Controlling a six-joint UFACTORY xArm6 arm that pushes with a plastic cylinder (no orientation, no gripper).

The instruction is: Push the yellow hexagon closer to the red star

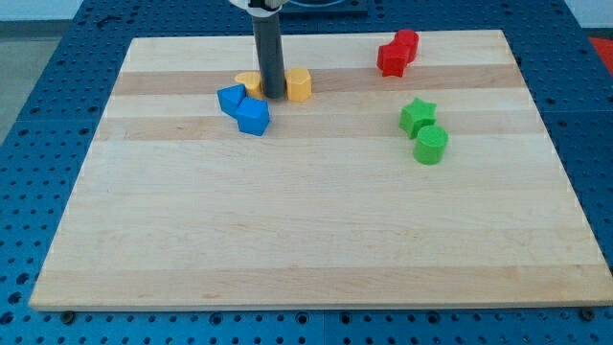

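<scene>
My rod comes down from the view's top, and my tip [273, 95] rests on the board between two yellow blocks. The yellow hexagon [300, 85] sits just to the tip's right, close to or touching the rod. A second yellow block [249, 82] is partly hidden behind the rod on its left; its shape is hard to make out. The red star [391, 59] lies near the view's top right, with another red block [407, 42] touching it behind. The hexagon is about a hundred pixels left of the red star.
Two blue blocks [232, 99] [253, 117] touch each other just below and left of my tip. A green star [417, 115] and a green cylinder [431, 145] sit together at the right. The wooden board [306, 240] lies on a blue perforated table.
</scene>
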